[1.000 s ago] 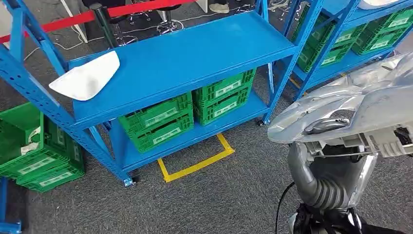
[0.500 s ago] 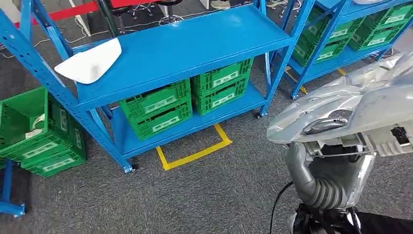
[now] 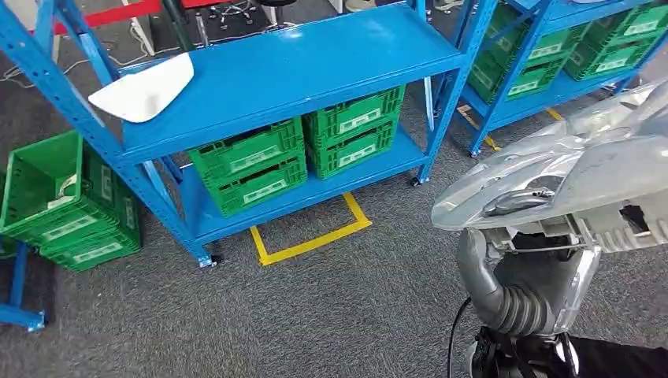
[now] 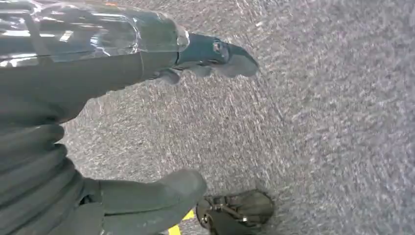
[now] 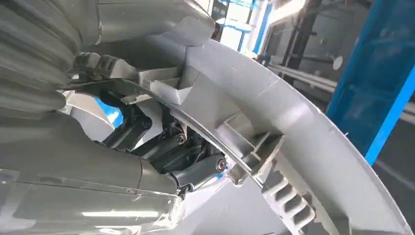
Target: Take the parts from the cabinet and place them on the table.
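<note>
The silver-grey moulded part fills the right side of the head view, running off the right edge, with its ribbed white underside showing along its lower rim. In the right wrist view the right hand grips it: dark fingers curl tight under the part's inner ribs, pressed against the plastic. A second white part lies on the top shelf of the blue rack, at the upper left, overhanging the shelf's left edge. Green crates sit on the lower shelf, and another green crate stands at the left edge. Open grey carpet spreads across the lower middle, with a yellow tape mark in front of the rack. In the left wrist view the left hand hangs over blurred carpet, thumb and fingers well apart, holding nothing. The rack's top is cut off by the frame.
</note>
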Robot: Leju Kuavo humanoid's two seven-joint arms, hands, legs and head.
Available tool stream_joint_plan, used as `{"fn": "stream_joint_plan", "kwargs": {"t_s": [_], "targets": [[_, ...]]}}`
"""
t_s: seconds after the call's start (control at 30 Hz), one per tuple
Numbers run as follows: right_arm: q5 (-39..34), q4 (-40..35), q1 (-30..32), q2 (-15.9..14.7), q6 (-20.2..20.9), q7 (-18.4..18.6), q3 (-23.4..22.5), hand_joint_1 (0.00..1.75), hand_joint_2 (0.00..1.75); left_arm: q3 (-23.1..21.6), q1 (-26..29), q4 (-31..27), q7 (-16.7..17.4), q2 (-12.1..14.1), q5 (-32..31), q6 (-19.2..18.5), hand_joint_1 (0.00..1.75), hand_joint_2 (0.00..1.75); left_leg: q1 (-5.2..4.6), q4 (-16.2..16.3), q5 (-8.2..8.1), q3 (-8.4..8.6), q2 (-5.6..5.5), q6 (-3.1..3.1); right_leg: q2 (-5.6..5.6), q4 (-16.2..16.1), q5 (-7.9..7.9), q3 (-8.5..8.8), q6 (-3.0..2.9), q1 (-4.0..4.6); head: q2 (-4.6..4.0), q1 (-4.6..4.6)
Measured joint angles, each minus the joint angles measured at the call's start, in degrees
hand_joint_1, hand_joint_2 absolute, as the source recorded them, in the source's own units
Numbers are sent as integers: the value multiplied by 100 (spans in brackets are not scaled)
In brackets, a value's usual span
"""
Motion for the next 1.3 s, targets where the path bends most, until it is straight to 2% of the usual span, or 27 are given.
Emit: {"fn": "stream_joint_plan", "kwargs": {"t_s": [0.1,0.13,0.17,0.2,0.27,0.3,0.33,0.4,0.43,0.47,0.5,0.6,0.63,0.67,0.7,0.77,0.8,0.87,0.9,0.93,0.97,1.07,1.13,1.17,1.2,1.27,1.3], "targets": [[90,-4,-8,0,0,85,7,175,175,0,11,2,0,-7,0,0,0,175,19,-171,115,-11,-198,84,-161,-39,38,8,65,2,0,-26],[114,-9,-8,-4,2,98,9,175,175,2,10,0,-2,-15,0,0,0,175,79,-248,184,17,-240,15,22,41,-88,-42,95,-16,0,-23],[129,-13,-12,-7,0,98,13,175,175,2,2,-2,0,-17,0,2,0,175,97,-261,226,-19,-299,70,196,306,-311,-157,126,-43,0,-11],[144,-13,-11,-13,0,98,13,175,175,2,0,-2,-2,-19,0,2,0,175,107,-261,245,-48,-350,56,275,725,-542,-318,161,-71,0,2],[151,-11,-8,-26,2,103,17,175,175,2,12,0,0,-39,0,0,0,175,112,-238,270,-97,-449,34,308,1585,-909,-642,240,-122,0,26],[151,-7,-3,-26,4,118,26,175,175,4,17,-2,0,-50,0,0,0,175,129,-212,280,-121,-514,19,308,1761,-915,-691,281,-151,0,30],[151,2,-6,-26,4,125,28,175,175,4,21,-2,0,-50,0,0,0,175,146,-185,281,-138,-566,12,308,1644,-783,-607,309,-179,0,28],[155,2,-11,-26,4,127,31,175,175,4,22,-2,0,-66,0,0,0,175,206,-77,249,-172,-698,-64,341,742,-253,-136,383,-248,0,30],[155,2,-16,-26,4,131,31,175,175,4,22,-2,2,-66,0,0,0,175,227,10,210,-204,-756,-122,453,226,-73,101,433,-295,0,35],[155,13,-24,-24,4,142,33,175,175,4,17,-2,2,-44,0,2,0,175,198,78,185,-297,-805,-173,728,170,-227,145,465,-291,0,85],[173,6,-27,-26,5,142,37,175,175,4,7,2,4,-57,-2,0,0,175,202,198,181,-397,-849,-210,727,89,-250,143,347,-310,0,92],[171,20,-16,-44,9,162,42,175,175,4,34,2,9,-52,0,0,0,175,229,196,245,-505,-977,-309,591,169,-224,59,199,-278,0,41],[179,20,-34,-44,7,162,42,175,175,4,43,2,11,-46,-2,0,0,175,231,262,171,-528,-801,-331,502,141,-192,58,137,-304,0,37],[188,20,-34,-44,7,166,39,175,175,4,42,2,13,-48,0,0,0,175,204,419,38,-600,-493,-360,467,137,-183,56,111,-293,0,15],[208,15,-34,-44,7,168,37,175,175,4,32,2,15,-48,0,0,0,175,231,844,-226,-791,-392,-391,384,133,-175,47,94,-280,0,-49],[236,20,-28,-57,9,181,37,175,175,4,26,2,17,-55,0,0,0,175,259,1762,-632,-1196,-393,-422,233,133,-173,34,75,-263,0,-48],[238,20,-25,-55,9,188,39,175,175,4,32,4,18,-59,-2,0,0,175,262,2009,-679,-1297,-397,-429,155,134,-174,31,75,-260,0,-51],[238,20,-19,-55,9,195,46,175,175,4,42,4,22,-59,0,0,0,175,260,1669,-386,-1103,-388,-414,36,134,-174,36,75,-260,0,-55],[238,20,-21,-55,9,195,46,175,175,4,42,4,26,-59,-2,0,0,175,253,1115,-101,-806,-326,-381,-18,134,-174,45,76,-259,0,-53],[238,20,-22,-55,9,195,46,175,175,4,39,7,26,-59,0,2,0,175,244,546,141,-494,-191,-337,-64,133,-174,59,77,-256,0,-55],[241,20,-20,-55,9,195,46,175,175,4,32,7,26,-55,-2,2,0,175,183,235,110,-355,135,-302,-98,132,-175,57,90,-249,0,-46],[241,20,-16,-55,9,195,48,175,175,2,16,7,26,-50,-2,2,0,175,127,181,118,-389,-1,-253,-257,113,-153,56,191,-221,0,-53],[241,17,-19,-52,9,195,50,175,175,2,21,7,26,-50,-2,2,0,175,181,88,211,-383,-152,-150,-307,96,-197,62,279,-234,0,-57],[241,20,-14,-55,9,195,52,175,175,4,18,7,26,-59,-2,2,0,175,189,71,242,-400,-228,-123,-17,233,-351,26,288,-246,0,-26],[243,20,-9,-57,9,195,57,175,175,2,7,4,24,-63,-2,2,0,175,191,73,262,-420,-288,-92,158,573,-583,-109,278,-235,0,6],[238,20,-4,-61,9,195,61,175,175,2,8,4,15,-79,-2,2,0,175,158,76,286,-443,-444,-56,286,1513,-1020,-501,266,-213,0,92],[219,28,3,-61,11,195,74,175,175,2,13,4,-2,-90,-2,2,0,175,138,80,298,-455,-526,-38,295,1836,-1101,-646,254,-205,0,109]]}}
